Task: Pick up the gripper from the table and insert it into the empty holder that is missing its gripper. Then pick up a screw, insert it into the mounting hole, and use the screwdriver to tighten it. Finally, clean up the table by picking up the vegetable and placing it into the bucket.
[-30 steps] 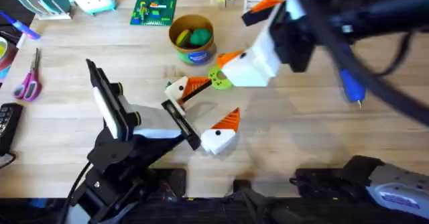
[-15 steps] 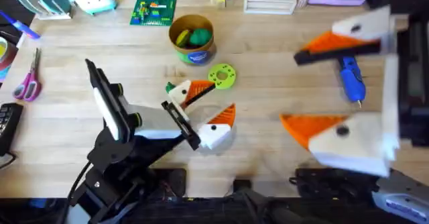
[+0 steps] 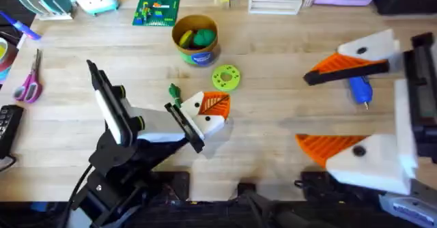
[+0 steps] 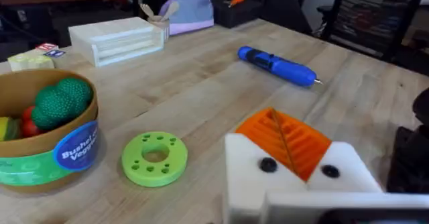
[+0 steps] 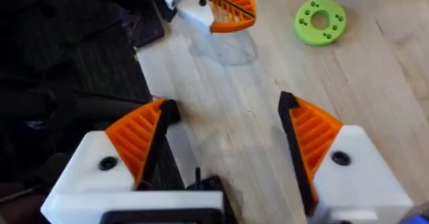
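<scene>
Orange pads mark our right gripper [image 3: 341, 108], spread wide with nothing between them above the table [image 3: 287, 153], just beside the blue screwdriver [image 3: 359, 90]. Our left gripper [image 3: 208, 112] looks pressed together, though we cannot be sure. The thin dark green vegetable [image 3: 174, 91] lies beside it, near the green disc [image 3: 226, 77] and the bucket [image 3: 196, 39].

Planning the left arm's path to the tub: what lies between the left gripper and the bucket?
In the overhead view, the green disc lies on the table between the left gripper and the bucket; the left wrist view shows likewise.
</scene>
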Available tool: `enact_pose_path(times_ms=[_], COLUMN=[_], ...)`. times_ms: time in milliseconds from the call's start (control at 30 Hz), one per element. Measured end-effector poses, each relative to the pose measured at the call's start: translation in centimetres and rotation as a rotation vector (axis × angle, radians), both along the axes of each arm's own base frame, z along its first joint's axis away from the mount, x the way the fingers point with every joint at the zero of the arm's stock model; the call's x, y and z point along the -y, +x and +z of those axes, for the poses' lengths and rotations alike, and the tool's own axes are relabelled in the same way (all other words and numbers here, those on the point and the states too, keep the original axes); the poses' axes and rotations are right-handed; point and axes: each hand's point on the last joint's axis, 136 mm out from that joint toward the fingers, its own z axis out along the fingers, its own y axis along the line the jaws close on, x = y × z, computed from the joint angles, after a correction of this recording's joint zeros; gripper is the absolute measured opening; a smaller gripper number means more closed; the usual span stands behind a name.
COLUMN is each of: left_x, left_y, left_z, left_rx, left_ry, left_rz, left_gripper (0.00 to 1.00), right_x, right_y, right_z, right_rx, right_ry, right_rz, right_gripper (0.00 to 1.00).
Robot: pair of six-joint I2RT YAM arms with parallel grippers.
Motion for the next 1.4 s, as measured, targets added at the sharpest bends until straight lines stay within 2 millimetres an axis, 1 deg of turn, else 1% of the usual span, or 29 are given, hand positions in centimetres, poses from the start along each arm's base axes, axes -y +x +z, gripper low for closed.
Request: enact_pose_path(times_ms=[100,267,433,567,667,700,767,867,900,1033,1200,1267,1400], left_x=[0.2,0.5,0.6,0.6,0.7,0.7,0.7,0.7,0.7,0.7,0.7,0.7,0.7], left_y=[-0.2,-0.6,-0.8,-0.9,-0.9,-0.9,-0.9,-0.9,-0.9,-0.9,-1.0,-1.0,-1.0], left_z=[0.0,0.2,0.3,0.3,0.3,0.2,0.2,0.2,0.2,0.2,0.1,0.1,0.1], left_rx=[0.015,0.043,0.058,0.062,0.062,0.059,0.059,0.059,0.059,0.059,0.055,0.056,0.055], left_ry=[0.01,0.024,0.025,0.028,0.029,0.031,0.031,0.031,0.031,0.031,0.033,0.034,0.033], left_rz=[-0.017,-0.047,-0.059,-0.066,-0.069,-0.071,-0.071,-0.071,-0.071,-0.071,-0.071,-0.071,-0.071], left_gripper=[0.009,0.009,0.009,0.009,0.009,0.009,0.009,0.009,0.009,0.009,0.009,0.009,0.009], right_x=[2.0,7.2,11.8,15.9,19.5,22.3,23.9,25.8,26.8,27.3,28.1,28.3,28.9], right_y=[1.4,3.9,6.7,10.0,12.5,15.1,16.9,18.6,19.5,21.0,23.0,23.3,24.1], right_z=[0.0,-0.5,-0.8,-0.9,-1.8,-3.8,-5.5,-8.5,-11.7,-15.3,-19.1,-20.2,-21.5], right_rx=[0.037,0.089,0.106,0.107,0.068,-0.021,-0.086,-0.176,-0.256,-0.309,-0.341,-0.358,-0.354], right_ry=[-0.031,-0.14,-0.216,-0.258,-0.295,-0.281,-0.265,-0.273,-0.308,-0.34,-0.353,-0.356,-0.373], right_rz=[-0.137,-0.432,-0.69,-0.893,-1.012,-1.082,-1.107,-1.102,-1.038,-0.938,-0.885,-0.876,-0.873], right_gripper=[0.981,0.982,0.982,0.982,0.988,0.991,0.991,0.991,0.992,0.991,0.991,0.992,0.992])
